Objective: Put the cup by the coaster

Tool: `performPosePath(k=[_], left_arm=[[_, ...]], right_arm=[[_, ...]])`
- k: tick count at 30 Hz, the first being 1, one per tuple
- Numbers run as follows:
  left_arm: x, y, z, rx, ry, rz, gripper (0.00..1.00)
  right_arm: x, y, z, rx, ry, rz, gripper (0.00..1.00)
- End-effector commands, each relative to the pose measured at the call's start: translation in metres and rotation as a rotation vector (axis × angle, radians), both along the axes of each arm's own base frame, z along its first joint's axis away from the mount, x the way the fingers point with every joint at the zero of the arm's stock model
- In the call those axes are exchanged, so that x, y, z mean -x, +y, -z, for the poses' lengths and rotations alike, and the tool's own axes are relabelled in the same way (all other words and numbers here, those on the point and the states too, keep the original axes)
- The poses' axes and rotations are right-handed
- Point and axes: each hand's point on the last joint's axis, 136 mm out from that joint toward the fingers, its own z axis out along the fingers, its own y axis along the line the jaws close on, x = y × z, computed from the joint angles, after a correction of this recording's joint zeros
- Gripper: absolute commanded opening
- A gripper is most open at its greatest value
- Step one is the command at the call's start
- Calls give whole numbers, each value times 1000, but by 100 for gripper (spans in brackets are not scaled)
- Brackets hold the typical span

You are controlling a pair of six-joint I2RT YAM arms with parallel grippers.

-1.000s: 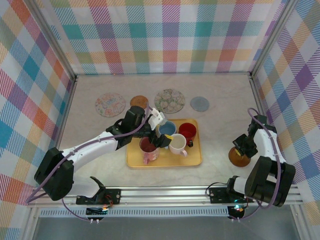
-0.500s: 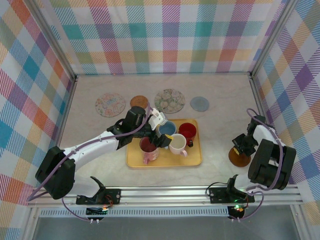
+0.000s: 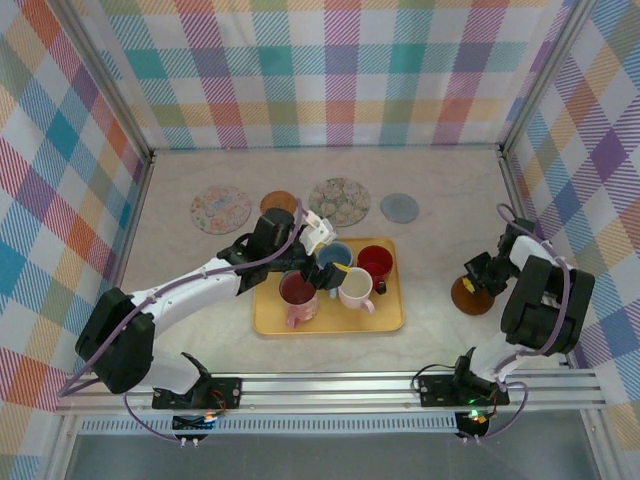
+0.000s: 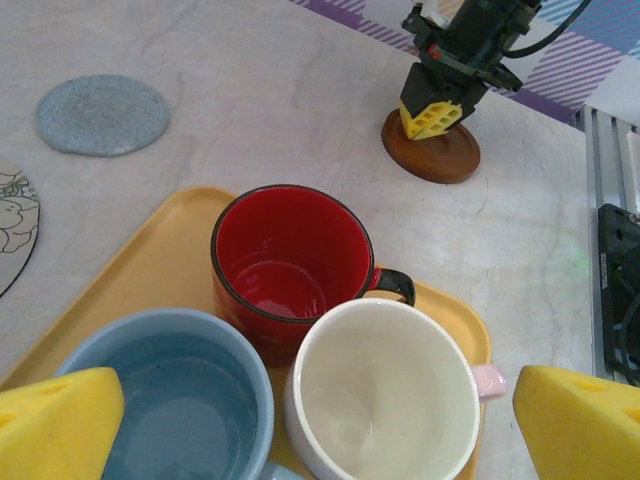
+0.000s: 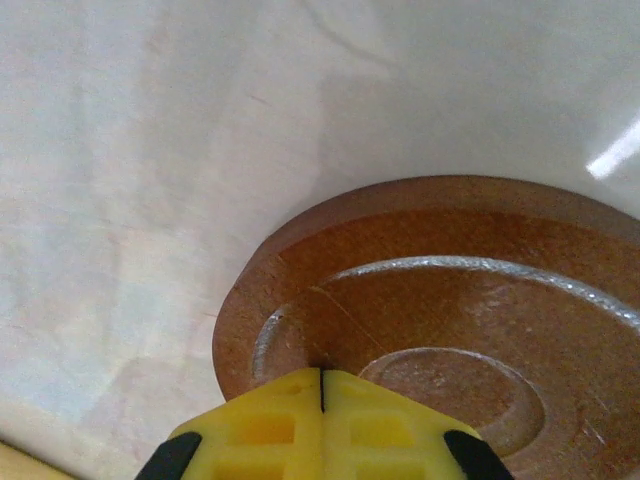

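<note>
Top cam: high, behind arm bases point(image 3: 200, 388), looks down over whole table point(image 3: 440, 255). L wrist cam: low over tray point(image 4: 160, 260), close on red cup point(image 4: 285, 265), faces right twd wooden coaster point(image 4: 445, 165). R wrist cam: v. close, tilted down on same coaster. All 3 share it.

You've got a yellow tray point(image 3: 385, 316) lying flat on the pale marbled desk point(image 3: 440, 245) — plaid walls point(image 3: 330, 70) close it in on three sides, and a metal rail point(image 3: 330, 386) runs along the near edge.
</note>
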Motion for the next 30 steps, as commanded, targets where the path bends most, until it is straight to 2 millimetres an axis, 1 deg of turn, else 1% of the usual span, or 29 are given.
performPosePath(k=[1,5,10,16,21,30], left_arm=[[0,-12,-17,39,-30,24,100],[-1,-13,-21,41,-35,26,100],[-1,-15,-22,37,-36,24,100],[-2,-15,-23,32,-41,13,100],[-2,-17,-23,29,-35,17,100],[-6,-17,-25,21,-43,3,100]], right_arm=[[-30,-5,4,4,-86,-23,0],[-48,-7,2,31,-101,-59,0],[-68,-5,3,67,-104,-113,0],[-91,1,3,112,-101,-192,0],[-111,4,4,102,-109,-217,0],[-144,12,-2,152,-127,-328,0]])
